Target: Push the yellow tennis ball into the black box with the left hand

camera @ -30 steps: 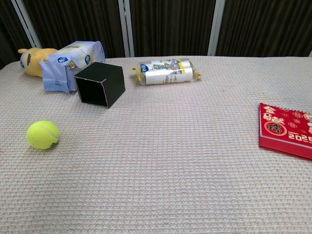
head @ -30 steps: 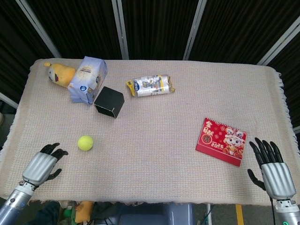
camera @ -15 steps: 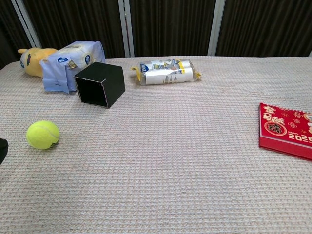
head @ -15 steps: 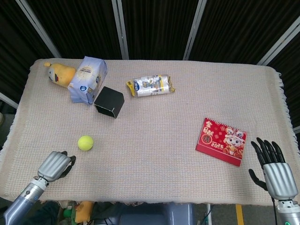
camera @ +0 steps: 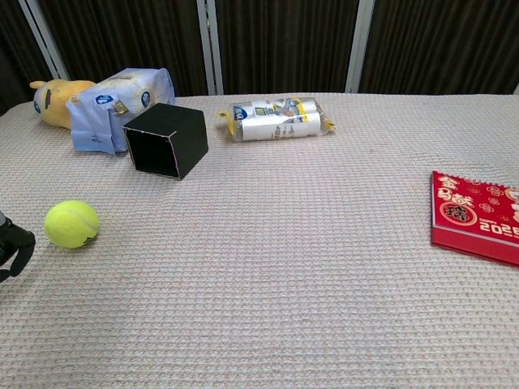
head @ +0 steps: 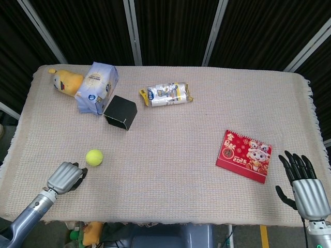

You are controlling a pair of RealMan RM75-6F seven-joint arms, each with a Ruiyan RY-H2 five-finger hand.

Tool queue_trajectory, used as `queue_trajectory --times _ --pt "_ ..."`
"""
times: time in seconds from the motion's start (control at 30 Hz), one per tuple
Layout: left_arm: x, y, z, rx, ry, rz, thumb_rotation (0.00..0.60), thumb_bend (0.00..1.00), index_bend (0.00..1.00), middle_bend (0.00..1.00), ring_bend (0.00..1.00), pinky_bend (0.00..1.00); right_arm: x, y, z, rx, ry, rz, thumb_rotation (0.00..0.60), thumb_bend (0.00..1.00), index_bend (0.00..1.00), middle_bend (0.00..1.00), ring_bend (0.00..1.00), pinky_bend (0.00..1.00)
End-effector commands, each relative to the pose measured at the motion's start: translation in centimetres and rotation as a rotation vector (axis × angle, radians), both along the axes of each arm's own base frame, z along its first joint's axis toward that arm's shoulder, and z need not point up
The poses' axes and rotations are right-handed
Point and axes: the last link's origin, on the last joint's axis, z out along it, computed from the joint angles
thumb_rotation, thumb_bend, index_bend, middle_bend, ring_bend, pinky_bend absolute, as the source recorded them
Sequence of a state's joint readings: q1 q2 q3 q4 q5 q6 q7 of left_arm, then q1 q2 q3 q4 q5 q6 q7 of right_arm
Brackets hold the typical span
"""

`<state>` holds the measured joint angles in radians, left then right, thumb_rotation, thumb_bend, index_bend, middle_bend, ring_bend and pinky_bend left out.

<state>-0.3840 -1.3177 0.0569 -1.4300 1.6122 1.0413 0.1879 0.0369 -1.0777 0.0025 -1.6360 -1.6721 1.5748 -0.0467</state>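
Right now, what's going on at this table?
A two-armed robot is setting up to push the yellow tennis ball into the black box, which lies on its side with its opening facing the ball. The left hand sits just behind the ball with its fingers curled in, close to it but not touching. The ball rests on the table cloth, apart from the box. The right hand hangs open at the table's near right corner, beside a red calendar.

Tabletop (head: 176, 150) covered in a beige woven cloth. Lying on it: yellow tennis ball (head: 94, 157) near the front left; black box (head: 120, 112) on its side; blue-white packet (head: 96, 87); yellow plush toy (head: 65, 81); wrapped pack of white rolls; red calendar (head: 245, 155).
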Motion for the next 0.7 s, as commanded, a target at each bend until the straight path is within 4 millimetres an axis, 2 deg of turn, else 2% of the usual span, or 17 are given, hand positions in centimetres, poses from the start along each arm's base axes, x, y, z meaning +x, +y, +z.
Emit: queue_trajectory --times 0.03,0.27,0.5,0.7 --pt "0.1 0.7 -0.5 -0.012 -0.016 -0.024 0.600 0.46 0.54 0.72 0.46 0.61 0.0 0.0 0.0 -0.003 -0.002 0.001 0.600 0.37 0.00 0.00 0.00 0.00" --pt "-0.1 1.8 -1.0 -0.022 -0.023 -0.027 0.600 0.46 0.52 0.69 0.46 0.60 0.0 0.1 0.1 -0.005 -0.005 0.003 0.600 0.37 0.00 0.00 0.00 0.00" --pt "0.1 3.1 -1.7 -0.029 -0.014 -0.005 0.600 0.42 0.36 0.66 0.46 0.60 0.0 0.1 0.1 -0.006 -0.004 0.006 0.600 0.37 0.00 0.00 0.00 0.00" --pt "0.6 4.2 -2.4 -0.033 -0.024 -0.007 0.600 0.41 0.35 0.65 0.45 0.59 0.1 0.1 0.2 -0.013 -0.007 0.009 0.600 0.37 0.00 0.00 0.00 0.00"
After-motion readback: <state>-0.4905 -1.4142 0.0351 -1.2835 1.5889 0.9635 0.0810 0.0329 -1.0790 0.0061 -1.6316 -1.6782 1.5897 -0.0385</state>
